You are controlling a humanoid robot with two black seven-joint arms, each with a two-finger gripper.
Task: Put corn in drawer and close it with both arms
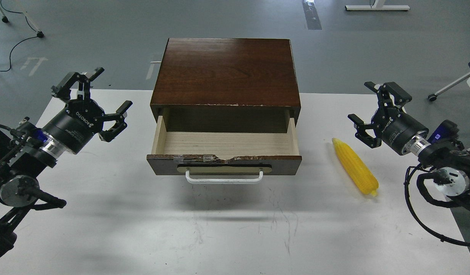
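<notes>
A bright yellow corn [355,167] lies on the white table to the right of the cabinet, its tapered end pointing up-left. The drawer [224,152] is pulled out of the dark brown cabinet [225,72]; its pale wood inside holds nothing, and its white bar handle [224,178] faces me. My right gripper [367,107] hovers open just above and right of the corn, apart from it. On the left, my left gripper [97,95] hangs open beside the cabinet, holding nothing.
The white table [219,236] stretches in front of the drawer, with scuff marks near the middle. Grey floor lies beyond, with cables at the far left and a chair base at the far right.
</notes>
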